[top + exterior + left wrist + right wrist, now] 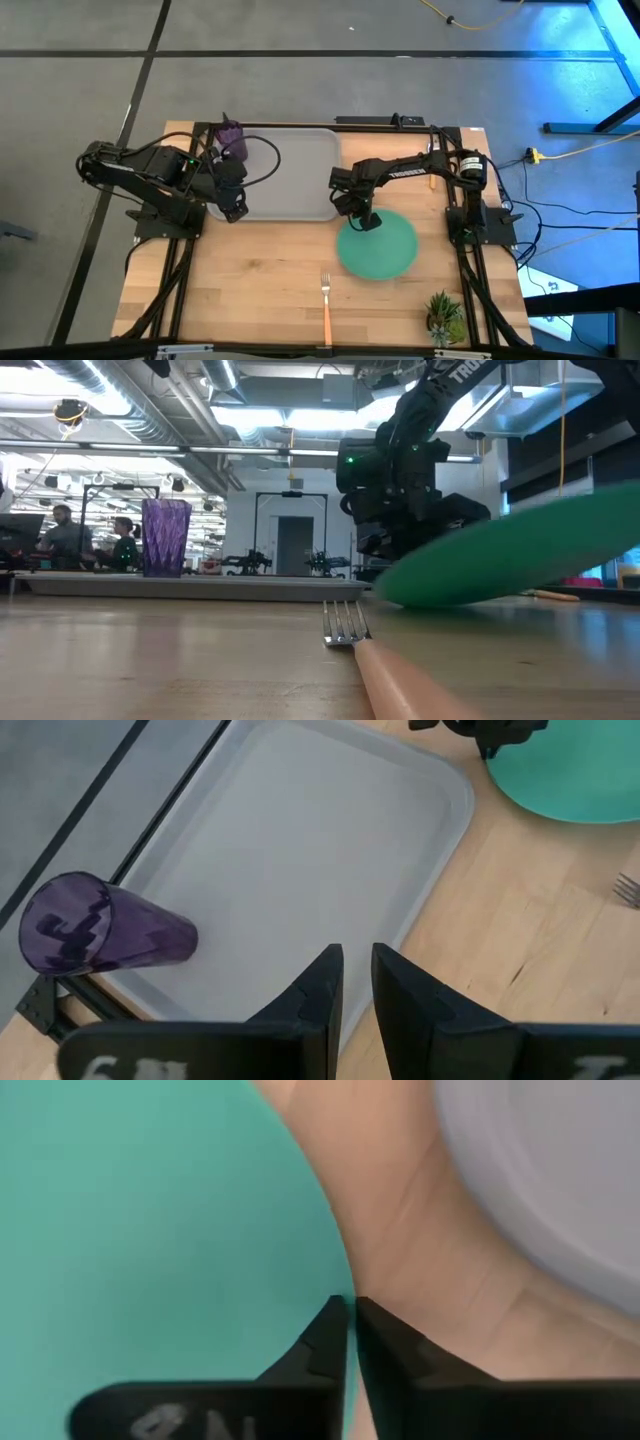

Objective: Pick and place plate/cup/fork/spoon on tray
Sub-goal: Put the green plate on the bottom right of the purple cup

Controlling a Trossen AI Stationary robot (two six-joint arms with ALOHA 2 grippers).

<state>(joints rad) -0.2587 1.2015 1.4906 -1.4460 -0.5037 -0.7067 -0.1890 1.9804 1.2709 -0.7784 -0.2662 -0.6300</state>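
The teal plate lies on the wooden table, right of the grey tray. My right gripper is shut on its far-left rim. In the low view the plate shows tilted, right side higher. The purple cup stands upright in the tray's far-left corner. My left gripper hovers above the tray's near-left edge, open by a narrow gap, with nothing between its fingers. The orange-handled fork lies flat near the front edge. Behind the plate lies a slim orange handle; whether it is the spoon I cannot tell. My right gripper pinches the plate's rim between its two fingers, on the side nearest the tray. The fingers come from above, pointing steeply down, one over the plate and one over the bare wood. The plate tilts; which part rests on the table is hidden.
A small potted plant stands at the near right corner. Bare wood lies between the fork and the tray, whose floor is free apart from the cup. People show in the room beyond the table.
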